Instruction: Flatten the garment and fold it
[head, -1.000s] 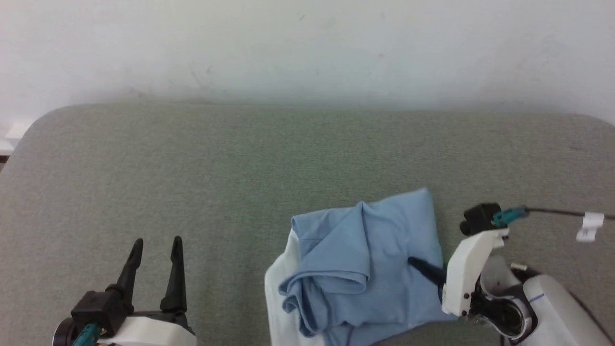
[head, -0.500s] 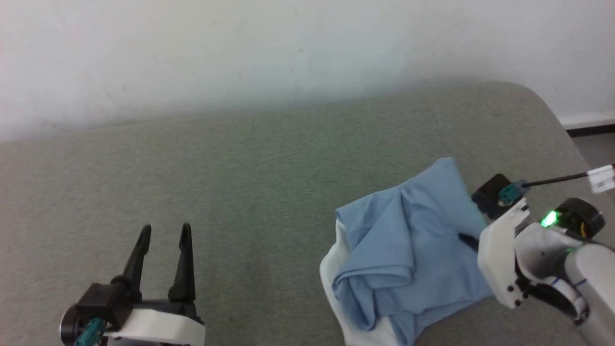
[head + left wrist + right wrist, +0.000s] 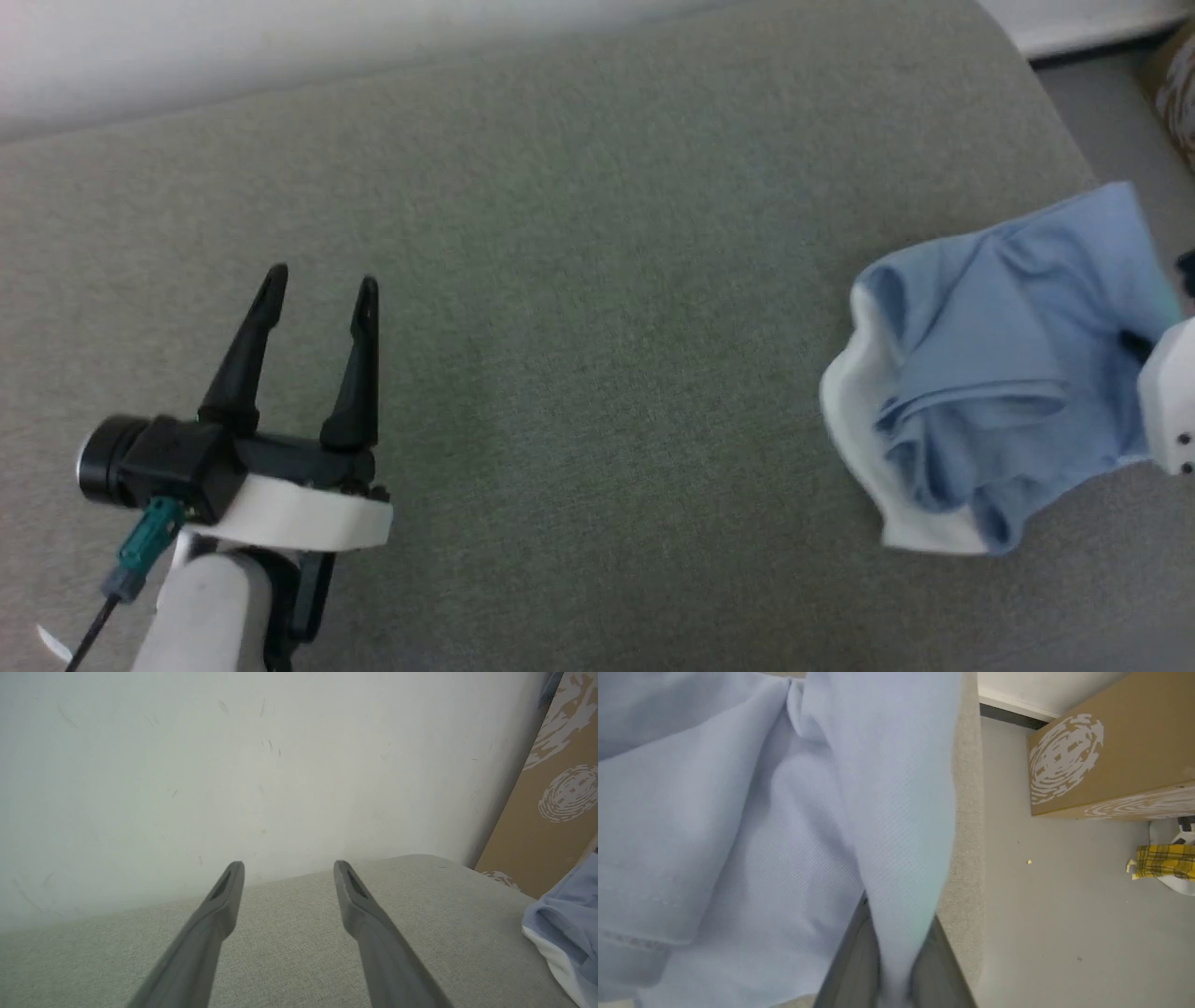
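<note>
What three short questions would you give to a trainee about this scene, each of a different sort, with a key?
1. True or false: the left gripper has its jaws open and holds nothing.
2. What is between the jaws of the right gripper? A) a fold of the garment; B) a bottle; C) nothing.
3. Fill in, by the robot's own sides: the garment lies bunched, not flat, near the ___ edge of the grey-green surface.
Key: 1 true; 2 A; 3 right.
</note>
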Controlling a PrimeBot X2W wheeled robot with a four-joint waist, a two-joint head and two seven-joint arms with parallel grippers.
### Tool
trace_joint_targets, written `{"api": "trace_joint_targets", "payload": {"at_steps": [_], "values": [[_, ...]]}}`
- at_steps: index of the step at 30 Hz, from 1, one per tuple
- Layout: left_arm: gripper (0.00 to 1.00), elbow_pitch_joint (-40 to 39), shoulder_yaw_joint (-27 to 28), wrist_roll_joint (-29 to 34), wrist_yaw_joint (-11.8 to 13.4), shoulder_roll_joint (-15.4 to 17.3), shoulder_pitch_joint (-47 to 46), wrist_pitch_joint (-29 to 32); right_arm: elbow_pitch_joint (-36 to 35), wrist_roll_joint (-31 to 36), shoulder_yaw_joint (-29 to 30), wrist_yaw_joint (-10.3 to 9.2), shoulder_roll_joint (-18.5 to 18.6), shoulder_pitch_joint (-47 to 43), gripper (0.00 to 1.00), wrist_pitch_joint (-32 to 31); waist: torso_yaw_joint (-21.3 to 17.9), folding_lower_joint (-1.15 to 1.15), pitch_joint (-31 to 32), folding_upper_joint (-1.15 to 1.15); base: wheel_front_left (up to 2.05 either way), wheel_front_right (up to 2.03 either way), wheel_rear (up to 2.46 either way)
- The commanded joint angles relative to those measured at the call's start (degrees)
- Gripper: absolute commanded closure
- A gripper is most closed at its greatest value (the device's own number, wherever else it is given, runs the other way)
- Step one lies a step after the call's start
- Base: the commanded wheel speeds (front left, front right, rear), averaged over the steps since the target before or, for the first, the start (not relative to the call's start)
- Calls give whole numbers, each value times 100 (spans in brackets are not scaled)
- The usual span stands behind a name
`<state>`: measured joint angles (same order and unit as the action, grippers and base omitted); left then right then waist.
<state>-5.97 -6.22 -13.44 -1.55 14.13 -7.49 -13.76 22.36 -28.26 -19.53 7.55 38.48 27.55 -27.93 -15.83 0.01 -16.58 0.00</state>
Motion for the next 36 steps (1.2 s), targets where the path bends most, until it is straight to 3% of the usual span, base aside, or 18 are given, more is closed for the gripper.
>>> {"api": "trace_joint_targets", "payload": {"at_steps": [1, 9, 10, 11, 18, 24, 29, 36], "values": [[0, -59, -40, 60, -61, 65, -202, 50, 293, 92, 150, -6, -5, 206, 100, 214, -413, -1, -989, 0, 0, 0, 0], [0, -118, -175, 135, -136, 131, -700, 106, 1671, 577, 973, -6, -228, 760, 98, 1345, -175, -1, -1447, 0, 0, 0, 0], [0, -105, -170, 130, -130, 132, -713, 97, 1818, 659, 1053, -6, -291, 805, 58, 1497, -154, -1, -1457, 0, 0, 0, 0], [0, -87, -165, 123, -123, 129, -716, 87, 1973, 735, 1109, -6, -354, 831, 0, 1597, -132, -1, -1458, 0, 0, 0, 0], [0, 141, -121, 27, -63, 29, -611, -21, 2938, 1135, 1765, -6, -639, 776, 0, 2289, 26, -1, -1171, 0, 0, 0, 0], [0, 403, -35, -82, 14, -151, -246, -99, 3018, 1348, 2208, -6, -711, 206, 0, 3079, 160, -1, -469, 0, 0, 0, 0], [0, 542, 66, -156, 77, -333, 168, -119, 2233, 1453, 2256, -6, -947, -541, 0, 3444, 306, -1, 179, 0, 0, 0, 0], [0, 578, 224, -136, 88, -524, 562, -122, 221, 1571, 2403, -6, -1683, -1629, 0, 3248, 659, -1, 767, 0, 0, 0, 0]]}}
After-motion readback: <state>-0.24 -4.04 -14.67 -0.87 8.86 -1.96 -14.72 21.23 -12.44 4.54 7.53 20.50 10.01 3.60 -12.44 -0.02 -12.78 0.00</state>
